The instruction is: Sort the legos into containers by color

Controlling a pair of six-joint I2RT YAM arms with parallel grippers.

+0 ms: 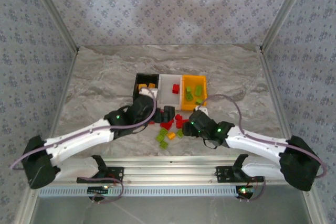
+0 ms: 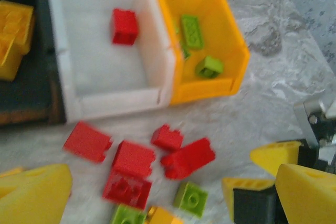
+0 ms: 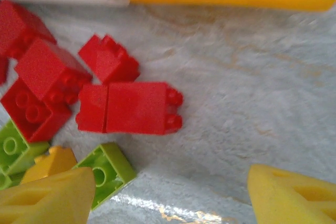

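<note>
Legos [image 1: 167, 125] lie loose on the desk [image 1: 105, 77] just in front of the three containers [image 1: 167, 83] — red ones bunched nearest the bins, a few lime green and one orange-yellow on the near side. The containers stand in a row, touching: black bin [image 2: 26, 87] on the left, white bin [image 2: 100, 72] in the middle, orange-yellow bin [image 2: 228, 27] on the right. Inside the white bin sits one red brick [image 2: 124, 26]; the orange-yellow bin holds several green bricks [image 2: 191, 30] (one partly hidden by the wall); orange-yellow bricks [image 2: 13, 30] lie in the black one. The left jaws hang spread wide over the red cluster, gripping nothing. The right jaws — just beside them, at the right of the pile — are parted too and empty, low over the desk, with a long red block [image 3: 131, 108] ahead of them and a green brick [image 3: 105, 169] just beside their left tip.
</note>
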